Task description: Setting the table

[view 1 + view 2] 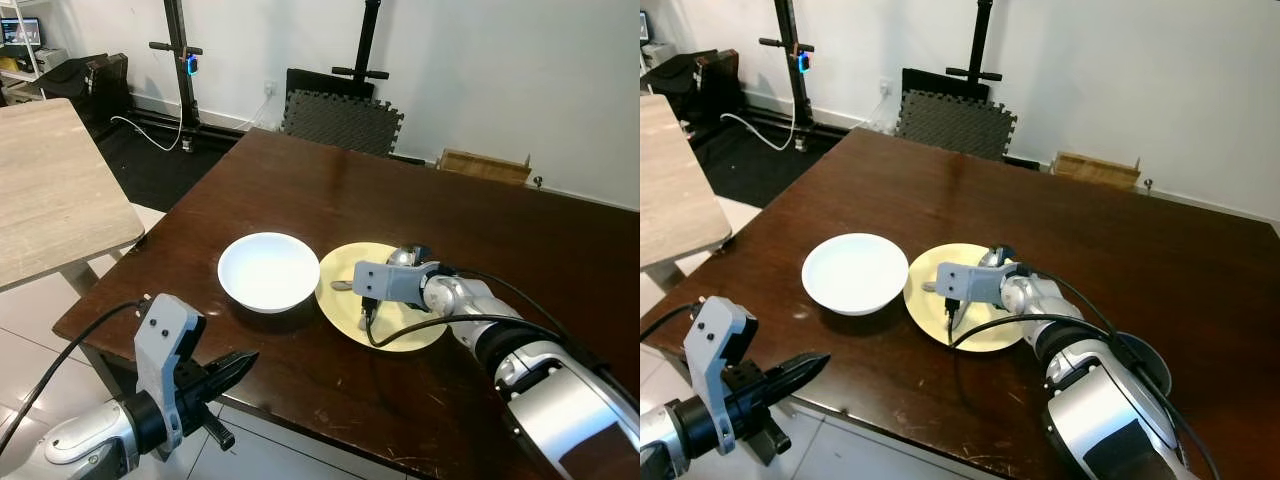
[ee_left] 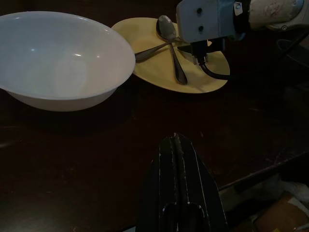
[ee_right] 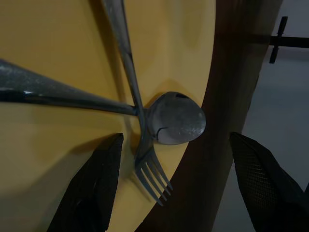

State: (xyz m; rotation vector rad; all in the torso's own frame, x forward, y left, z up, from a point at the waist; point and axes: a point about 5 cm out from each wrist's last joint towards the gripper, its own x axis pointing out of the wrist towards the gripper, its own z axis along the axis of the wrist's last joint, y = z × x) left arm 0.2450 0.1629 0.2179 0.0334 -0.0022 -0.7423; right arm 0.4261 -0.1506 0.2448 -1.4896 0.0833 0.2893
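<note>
On the dark wooden table (image 1: 350, 190) a white bowl (image 1: 268, 270) stands just left of a yellow plate (image 1: 410, 335). A spoon (image 3: 176, 118) and a fork (image 3: 152, 176) lie crossed on the plate. The spoon's bowl (image 1: 403, 257) is at the far rim, and the fork's handle (image 1: 341, 286) points toward the white bowl. My right gripper (image 1: 367, 312) hovers low over the plate and is open. Its fingers (image 3: 91, 188) straddle the spoon's bowl and the fork's tines without touching them. My left gripper (image 1: 245, 362) is shut and empty, at the table's near edge in front of the bowl.
A light wooden table (image 1: 50, 190) stands to the left across a narrow gap of tiled floor. Black stands, foam mats (image 1: 340, 120) and a cardboard box (image 1: 485, 165) line the far wall. The table's far part is bare.
</note>
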